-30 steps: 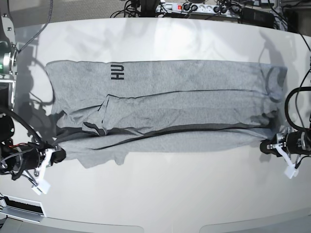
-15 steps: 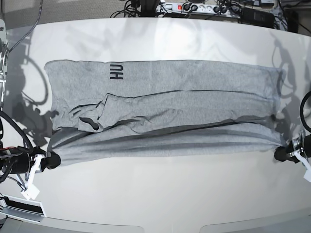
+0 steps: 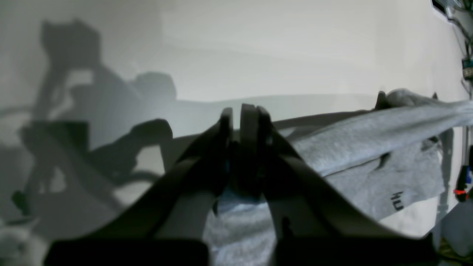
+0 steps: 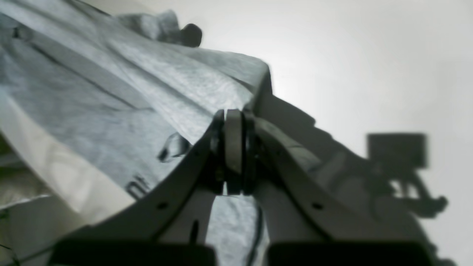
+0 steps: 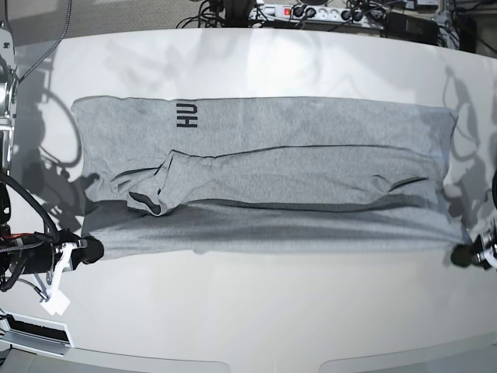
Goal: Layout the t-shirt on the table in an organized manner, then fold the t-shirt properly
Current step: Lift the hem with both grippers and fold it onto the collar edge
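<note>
The heather-grey t-shirt (image 5: 264,163) lies spread wide across the white table (image 5: 256,311), its black letters (image 5: 187,116) at the back left. Its near edge is pulled taut between both grippers. My right gripper (image 5: 92,249), on the base view's left, is shut on the near left corner; in the right wrist view (image 4: 233,147) cloth (image 4: 111,99) runs away from its closed fingers. My left gripper (image 5: 460,255), on the base view's right, is shut on the near right corner; in the left wrist view (image 3: 244,147) the shirt (image 3: 369,147) stretches away from it.
A folded sleeve (image 5: 155,186) bunches on the shirt's left middle. A power strip and cables (image 5: 311,12) lie beyond the table's far edge. The table's curved front edge (image 5: 256,359) runs below. Bare tabletop fills the area in front of the shirt.
My left gripper has moved outward, away from the right one, both holding the shirt's near corners. The sagging near edge has been drawn into a straight taut line.
</note>
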